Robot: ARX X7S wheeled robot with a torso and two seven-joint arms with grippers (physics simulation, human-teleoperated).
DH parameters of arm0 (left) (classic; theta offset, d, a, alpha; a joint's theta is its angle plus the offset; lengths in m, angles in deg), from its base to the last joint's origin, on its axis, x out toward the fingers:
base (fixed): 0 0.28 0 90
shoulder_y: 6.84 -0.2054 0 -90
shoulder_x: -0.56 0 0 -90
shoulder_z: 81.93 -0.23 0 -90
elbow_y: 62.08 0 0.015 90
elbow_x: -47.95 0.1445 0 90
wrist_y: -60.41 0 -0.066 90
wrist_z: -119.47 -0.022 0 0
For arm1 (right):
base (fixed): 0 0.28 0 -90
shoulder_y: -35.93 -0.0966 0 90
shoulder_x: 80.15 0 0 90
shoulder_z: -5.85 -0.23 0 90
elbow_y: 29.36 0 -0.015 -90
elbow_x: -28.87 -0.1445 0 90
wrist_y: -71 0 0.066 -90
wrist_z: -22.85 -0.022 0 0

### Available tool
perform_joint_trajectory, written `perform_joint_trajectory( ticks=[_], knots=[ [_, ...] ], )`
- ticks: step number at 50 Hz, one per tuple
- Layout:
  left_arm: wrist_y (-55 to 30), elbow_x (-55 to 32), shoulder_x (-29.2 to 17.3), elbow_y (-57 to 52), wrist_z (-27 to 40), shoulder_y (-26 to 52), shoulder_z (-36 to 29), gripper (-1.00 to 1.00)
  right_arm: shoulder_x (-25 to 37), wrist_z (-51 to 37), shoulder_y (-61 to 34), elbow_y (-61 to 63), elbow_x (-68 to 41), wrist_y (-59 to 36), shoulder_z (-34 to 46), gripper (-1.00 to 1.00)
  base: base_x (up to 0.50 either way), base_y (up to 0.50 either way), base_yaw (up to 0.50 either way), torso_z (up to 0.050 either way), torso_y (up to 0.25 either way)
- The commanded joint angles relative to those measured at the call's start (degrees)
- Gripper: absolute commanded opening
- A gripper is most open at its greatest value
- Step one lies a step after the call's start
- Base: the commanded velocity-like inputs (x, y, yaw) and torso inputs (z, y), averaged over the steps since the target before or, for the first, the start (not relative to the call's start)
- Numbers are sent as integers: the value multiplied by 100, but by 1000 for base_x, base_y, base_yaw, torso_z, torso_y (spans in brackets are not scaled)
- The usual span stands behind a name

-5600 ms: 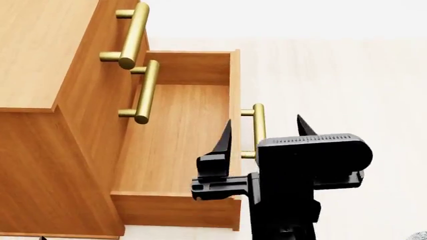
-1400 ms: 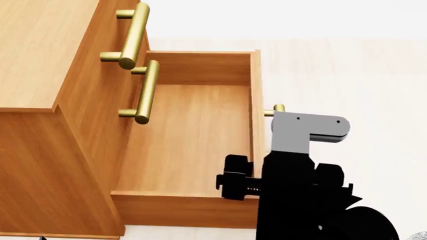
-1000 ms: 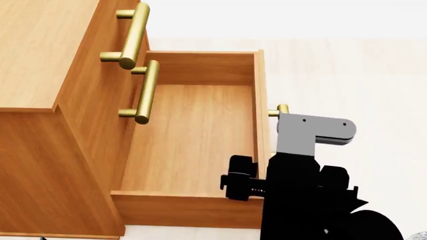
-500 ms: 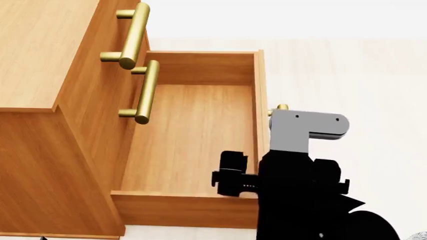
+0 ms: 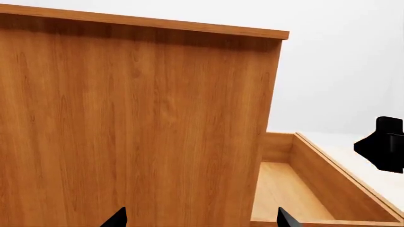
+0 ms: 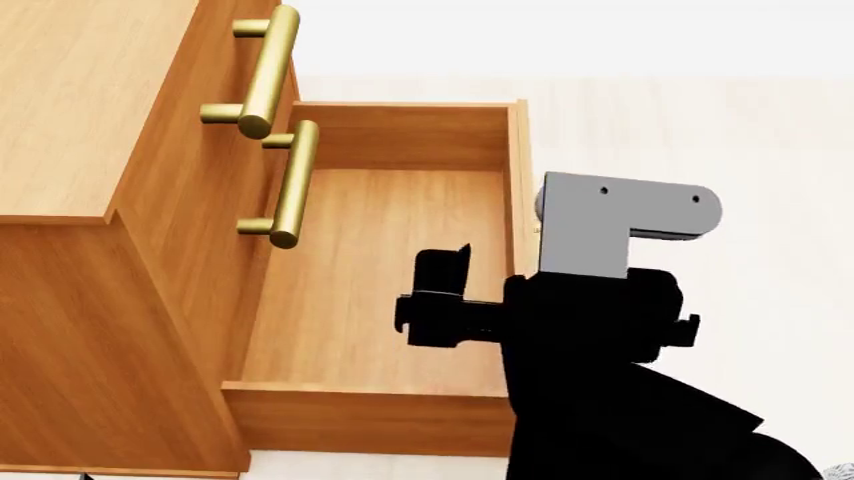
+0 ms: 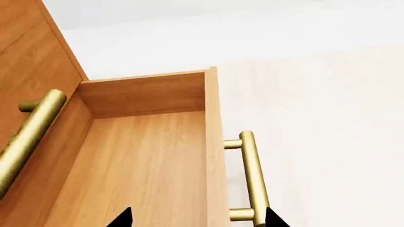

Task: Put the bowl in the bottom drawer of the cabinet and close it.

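Observation:
The bowl's edge just shows at the bottom right corner of the head view. The cabinet (image 6: 80, 120) stands at the left, and its bottom drawer (image 6: 374, 250) is pulled out with nothing in it. In the right wrist view my right gripper (image 7: 197, 218) is open. Its tips straddle the drawer's front panel (image 7: 211, 142) and sit near the brass handle (image 7: 252, 175) without gripping it. From the head camera, the right arm (image 6: 587, 330) covers the drawer's front corner and hides the handle. My left gripper (image 5: 200, 220) is open and faces the cabinet's side wall (image 5: 139, 123), holding nothing.
The two upper drawers are shut, and their brass handles (image 6: 267, 70) (image 6: 291, 185) jut out over the open drawer. Pale floor (image 6: 694, 130) lies to the right of the drawer. A black part of the right arm (image 5: 385, 142) shows beyond the drawer in the left wrist view.
Since 5.6 s ago the bottom drawer has come further out. Over the last second the right arm has risen and shifted left over the drawer's front, now hiding the handle.

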Motion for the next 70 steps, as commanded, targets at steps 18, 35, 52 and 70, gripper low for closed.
perform_joint_trajectory(
  ticks=[18,35,52,70],
  knots=[
    [18,-20,-54,-19,58,-8,2,100,1202,-187,1201,2863,-584,483,-1023,100,0,0,0,0,0],
    [39,7,-75,-23,69,-4,-47,100,1838,244,3402,3958,-1161,1275,-2803,100,0,0,0,0,0],
    [36,19,-103,-66,107,-15,-71,100,1596,1040,5383,4249,-686,2041,-4066,100,0,0,0,0,0],
    [59,-15,-129,-58,136,-12,-66,100,943,1850,6348,3952,214,2751,-4281,100,0,0,0,0,0]
  ],
)
